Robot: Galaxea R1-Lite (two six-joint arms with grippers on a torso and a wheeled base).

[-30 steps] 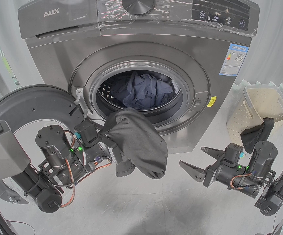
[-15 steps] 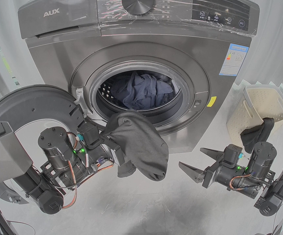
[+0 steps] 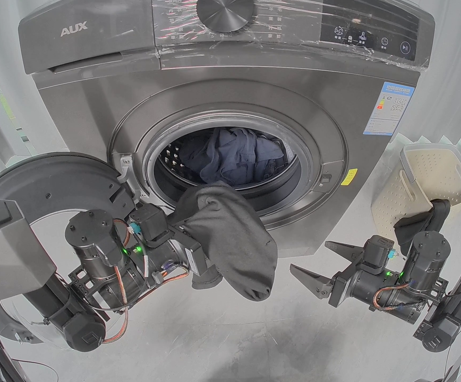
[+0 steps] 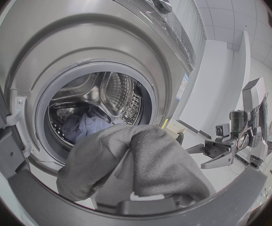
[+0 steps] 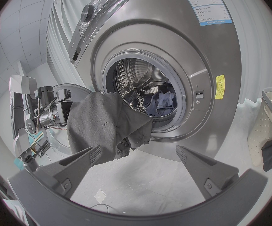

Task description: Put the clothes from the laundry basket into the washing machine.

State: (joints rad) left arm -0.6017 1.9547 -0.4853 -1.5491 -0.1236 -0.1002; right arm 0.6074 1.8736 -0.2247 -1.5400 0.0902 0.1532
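Gripping a dark garment [image 3: 230, 240] in the left jaws, at the open mouth of the washing machine [image 3: 97, 107]. Holding the right jaws spread, empty, near the laundry basket [image 3: 438, 170] at right.

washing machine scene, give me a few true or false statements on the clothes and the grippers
1. The washing machine door stands open. True.
2. The left gripper holds a dark grey garment in front of the drum. True.
3. The drum is empty. False: blue clothes lie inside it.
4. The right gripper is shut on a garment. False: it is open and holds nothing.
5. The laundry basket is empty. False: a dark cloth hangs over its rim.
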